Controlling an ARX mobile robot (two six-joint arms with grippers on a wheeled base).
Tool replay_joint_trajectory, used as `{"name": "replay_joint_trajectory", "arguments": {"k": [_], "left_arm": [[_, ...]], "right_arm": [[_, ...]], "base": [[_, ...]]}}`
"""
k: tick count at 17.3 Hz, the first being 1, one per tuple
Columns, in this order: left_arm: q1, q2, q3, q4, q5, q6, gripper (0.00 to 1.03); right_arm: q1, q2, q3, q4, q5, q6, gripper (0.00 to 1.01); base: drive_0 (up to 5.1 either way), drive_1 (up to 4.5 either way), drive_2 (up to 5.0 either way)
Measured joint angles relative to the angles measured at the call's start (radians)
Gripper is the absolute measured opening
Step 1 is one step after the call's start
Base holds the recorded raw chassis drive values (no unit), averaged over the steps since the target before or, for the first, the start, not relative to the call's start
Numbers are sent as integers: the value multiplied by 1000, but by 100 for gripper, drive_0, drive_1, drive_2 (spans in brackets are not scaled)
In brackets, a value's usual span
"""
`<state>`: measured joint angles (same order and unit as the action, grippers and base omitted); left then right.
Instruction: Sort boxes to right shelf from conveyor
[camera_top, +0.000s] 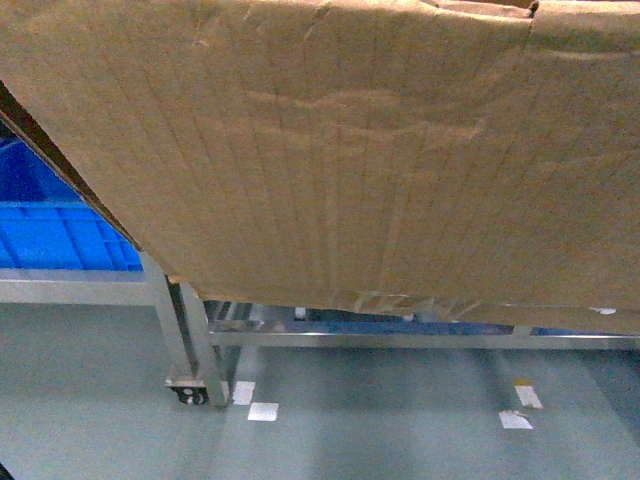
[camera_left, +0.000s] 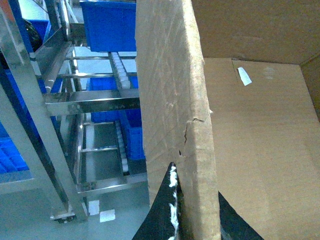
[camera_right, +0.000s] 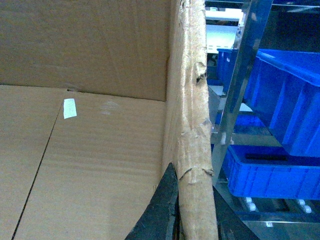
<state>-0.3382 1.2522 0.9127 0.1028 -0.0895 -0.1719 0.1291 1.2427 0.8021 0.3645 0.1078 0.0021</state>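
box (camera_top: 350, 150) held aloft in front of the steel shelf (camera_top: 400, 338), left gripper (camera_left: 192, 210) and right gripper (camera_right: 192, 210) each clamped over a torn side wall, so carrying looks nearly done and placing on the rollers (camera_left: 120, 75) remains.

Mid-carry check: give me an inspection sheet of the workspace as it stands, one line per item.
Surface: grey floor with white tape marks; conveyor not in view.
Job's things: box lifted, filling the head view; white sticker on its floor; steel shelf with white rollers beside and below it.
Clutter: blue crates on the shelf lanes.
Grippers: left gripper clamps one ragged box wall, right gripper the opposite wall, a finger on each side.
Cables: nothing seen.
Surroundings: shelf castor on the floor; more blue crates at left.
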Motion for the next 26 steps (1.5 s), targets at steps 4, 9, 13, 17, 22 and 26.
{"name": "replay_joint_trajectory", "arguments": {"k": [4,9,13,17,22,26], "left_arm": [[2,0,0,-3,0,0,3],[2,-4,0,-1,-1,0,3],[2,-2,0,-2,0,0,3],[2,-2,0,1,-1,0,3],[2,-2,0,-5,-1,0,3],[2,0,0,3,0,0,3]], "right_arm": [[2,0,0,3,-3,0,4],[2,0,0,3,-3,0,4],[2,0,0,2,-3,0,4],[2,0,0,4,-3,0,4],[2,1,0,0,-3,0,4],[2,2,0,8,-3,0,4]], "base": [[0,57,-57],[-6,397,-410],[6,413,-401],[8,417,-401],[7,416,-402],[3,207,-202]]}}
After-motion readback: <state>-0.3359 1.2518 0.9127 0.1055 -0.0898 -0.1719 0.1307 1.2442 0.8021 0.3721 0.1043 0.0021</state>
